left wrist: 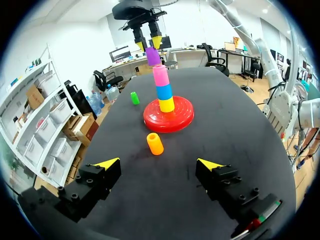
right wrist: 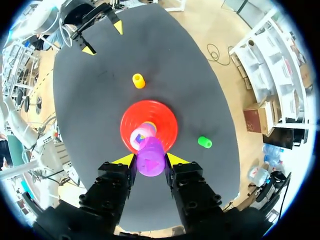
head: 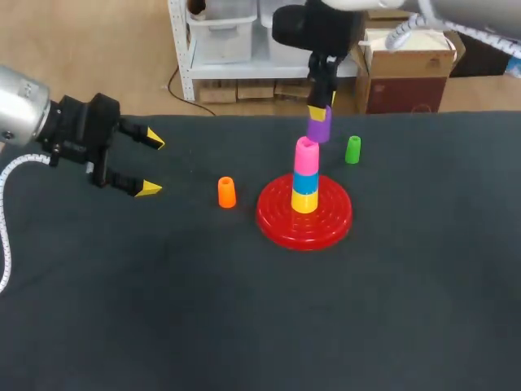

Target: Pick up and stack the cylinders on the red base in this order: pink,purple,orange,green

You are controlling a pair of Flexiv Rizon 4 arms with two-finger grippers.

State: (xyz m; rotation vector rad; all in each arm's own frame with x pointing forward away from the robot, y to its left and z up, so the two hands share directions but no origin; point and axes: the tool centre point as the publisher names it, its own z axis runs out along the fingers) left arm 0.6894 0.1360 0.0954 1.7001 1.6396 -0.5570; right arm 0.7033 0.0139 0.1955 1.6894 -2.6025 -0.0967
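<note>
Nearby — orange cylinder [head: 226,192], green cylinder [head: 352,150]

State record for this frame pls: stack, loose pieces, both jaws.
stack: round red plastic base, bearing yellow plastic cylinder, blue plastic cylinder, pink plastic cylinder on top
right jaws: shut on purple plastic cylinder, above the pink one, not seated
left jaws: open, empty, left of base
loose: orange plastic cylinder left of base; green plastic cylinder behind-right; both upright

Btwn left hand [head: 151,164] & base [head: 273,217]: orange cyl [head: 226,192].
</note>
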